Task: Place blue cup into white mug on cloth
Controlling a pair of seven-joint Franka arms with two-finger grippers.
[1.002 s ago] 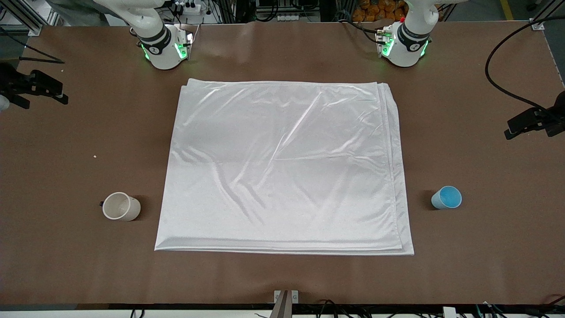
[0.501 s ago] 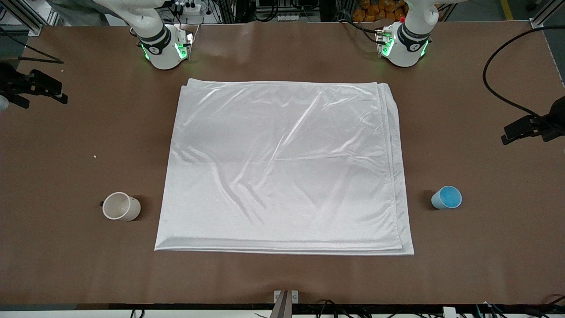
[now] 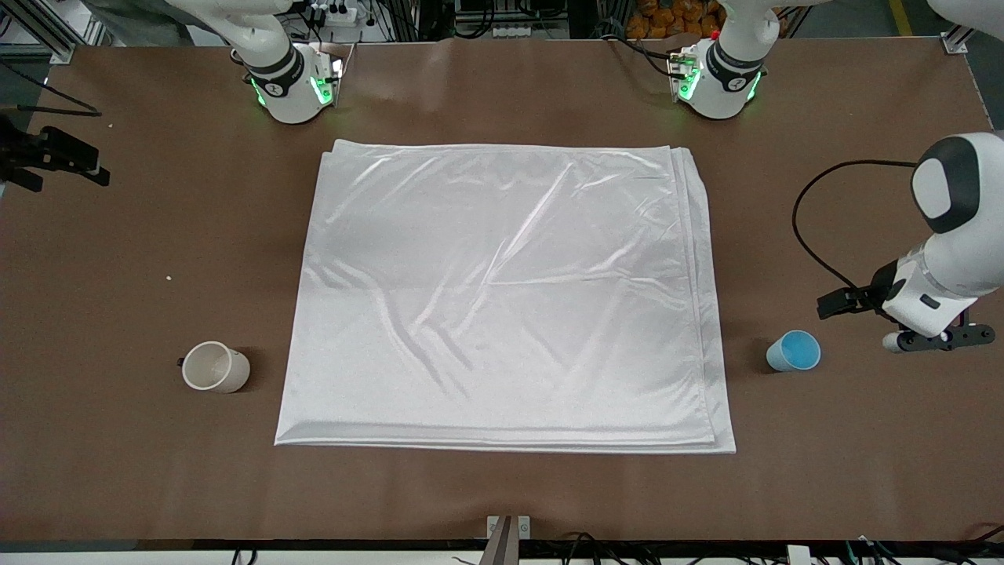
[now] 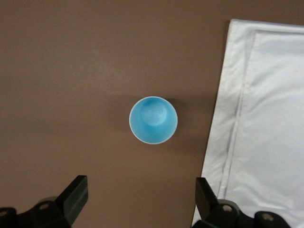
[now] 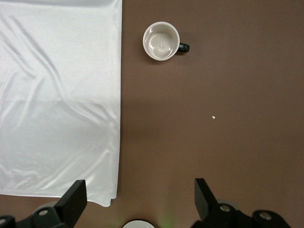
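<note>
The blue cup (image 3: 794,351) stands upright on the brown table, off the cloth, toward the left arm's end; the left wrist view shows it (image 4: 153,119) from above. The white mug (image 3: 213,366) stands upright on the table beside the cloth's other edge, toward the right arm's end, and shows in the right wrist view (image 5: 162,41). The cloth (image 3: 502,298) lies flat in the middle of the table. My left gripper (image 3: 937,339) (image 4: 139,190) is open and empty, near the cup and well above the table. My right gripper (image 3: 70,161) (image 5: 138,190) is open and empty, high over the table's end.
My arms reach in from the table's two ends. A black cable (image 3: 816,227) loops from the left arm over the table. A small white crumb (image 3: 168,277) lies on the table between the mug and the right gripper.
My left arm has swung in from the table's end and come down toward the blue cup, still well above it. My right gripper has barely shifted. Cup, mug and cloth have not moved.
</note>
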